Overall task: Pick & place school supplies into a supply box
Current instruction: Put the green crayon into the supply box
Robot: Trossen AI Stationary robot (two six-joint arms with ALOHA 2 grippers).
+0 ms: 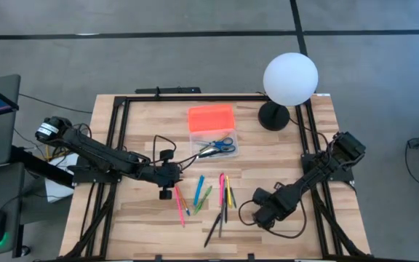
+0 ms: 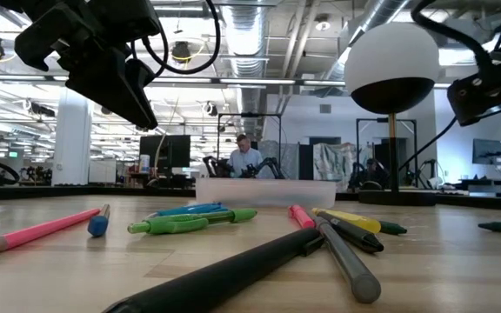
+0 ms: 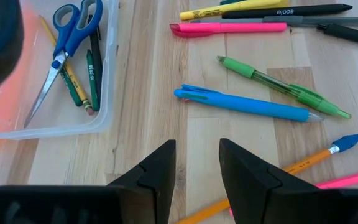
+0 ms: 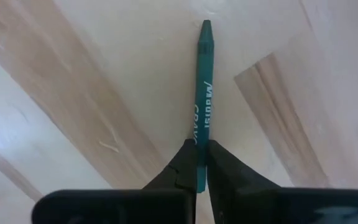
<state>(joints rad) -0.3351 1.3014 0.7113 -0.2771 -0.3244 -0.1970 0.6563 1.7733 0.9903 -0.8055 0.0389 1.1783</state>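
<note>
A clear supply box (image 1: pixel 228 137) with its orange lid (image 1: pixel 211 116) beside it sits mid-table; blue-handled scissors (image 3: pixel 67 37) and pencils lie inside. Pens, pencils and markers lie loose nearer the front: a blue pen (image 3: pixel 244 104), a green pen (image 3: pixel 281 87), a pink marker (image 3: pixel 229 27), an orange pencil (image 3: pixel 303 163) and black pens (image 1: pixel 215 227). My left gripper (image 3: pixel 196 168) hovers open above the wood near the blue pen. At the front right, my right gripper (image 4: pixel 201 165) is shut on a green crayon (image 4: pixel 204 81). My right gripper pinches the green crayon's two long sides (image 4: pixel 200 134) between its two fingers, on the half away from the pointed tip (image 4: pixel 206 26). The fingers come from above, pointing down, and close across the crayon. The crayon lies flat on the tabletop.
A white globe lamp (image 1: pixel 289 78) on a black base (image 1: pixel 273 116) stands at the back right. A black frame (image 1: pixel 115 138) runs along the table's edges. Bare wood lies between the loose pens and the box.
</note>
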